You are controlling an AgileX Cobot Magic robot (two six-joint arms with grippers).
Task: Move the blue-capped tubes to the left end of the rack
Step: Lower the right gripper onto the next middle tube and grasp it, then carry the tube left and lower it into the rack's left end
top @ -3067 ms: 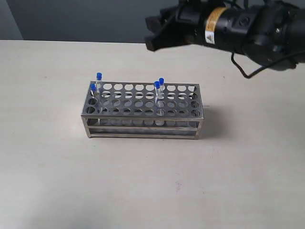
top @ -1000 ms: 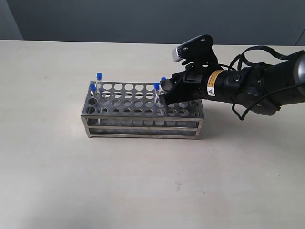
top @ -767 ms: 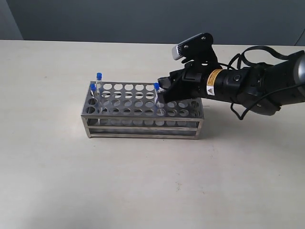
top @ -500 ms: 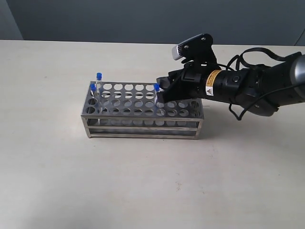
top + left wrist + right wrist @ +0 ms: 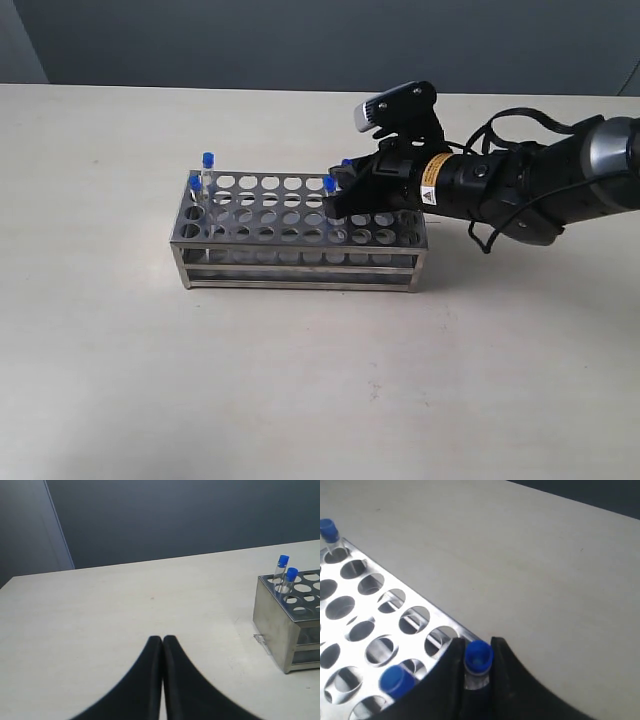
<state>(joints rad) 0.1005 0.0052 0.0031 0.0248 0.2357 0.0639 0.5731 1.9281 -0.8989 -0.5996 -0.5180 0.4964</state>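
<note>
The steel rack [image 5: 300, 238] stands mid-table. Two blue-capped tubes [image 5: 208, 160] [image 5: 195, 183] stand in its left end, also in the left wrist view [image 5: 283, 562] [image 5: 291, 574]. A third tube [image 5: 328, 184] stands near the middle, its cap showing beside my right gripper [image 5: 395, 680]. My right gripper [image 5: 341, 190] [image 5: 477, 641] is shut on the fourth tube [image 5: 478, 656] at the rack's back row, its cap [image 5: 345, 163] peeking above the fingers. My left gripper [image 5: 162, 640] is shut and holds nothing, hovering over bare table left of the rack [image 5: 287, 625].
The beige table [image 5: 300, 400] spreads on all sides of the rack. A dark wall [image 5: 200, 40] runs behind the table's far edge. My right arm [image 5: 520, 185] stretches in from the right, with its camera housing [image 5: 395, 105] above the rack's right half.
My right arm came down from high at the back to the rack, and its fingers closed round the back-row tube. The other tubes stay put.
</note>
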